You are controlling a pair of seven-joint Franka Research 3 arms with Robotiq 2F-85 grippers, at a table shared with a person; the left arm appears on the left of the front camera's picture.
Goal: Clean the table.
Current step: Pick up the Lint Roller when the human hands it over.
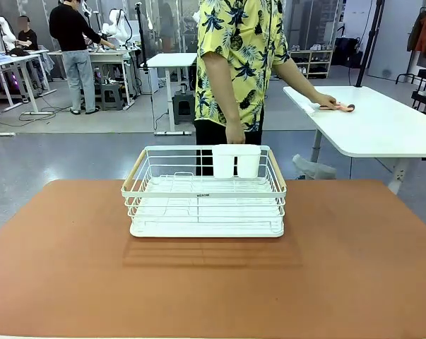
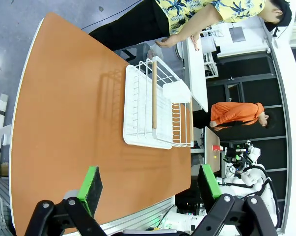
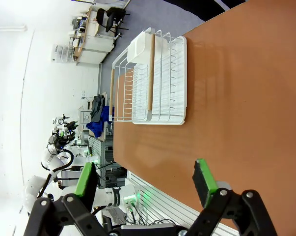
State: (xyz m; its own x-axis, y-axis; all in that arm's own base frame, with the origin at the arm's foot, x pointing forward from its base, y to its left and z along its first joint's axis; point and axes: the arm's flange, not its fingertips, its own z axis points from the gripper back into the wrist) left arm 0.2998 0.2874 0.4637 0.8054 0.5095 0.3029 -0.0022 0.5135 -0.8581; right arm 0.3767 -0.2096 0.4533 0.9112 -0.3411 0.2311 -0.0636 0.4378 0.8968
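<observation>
The reddish-brown table (image 1: 340,268) spreads across the front view, also seen in the left wrist view (image 2: 64,113) and the right wrist view (image 3: 246,108). A white wire rack (image 1: 204,192) stands at its far middle, with wooden handles and a white cup holder at the back. My left gripper (image 2: 150,187) hangs open high above the table's near edge, nothing between its green pads. My right gripper (image 3: 145,179) is open too, above the table's edge, empty. A person in a yellow patterned shirt (image 1: 237,56) stands behind the rack, one hand near it and the other on a white side table.
A white-topped table (image 1: 382,127) stands at the back right, with the person's hand resting on a small thing on it. The wire rack (image 2: 155,105) looks empty apart from its holder. Bare brown tabletop lies on both sides of the rack and in front of it.
</observation>
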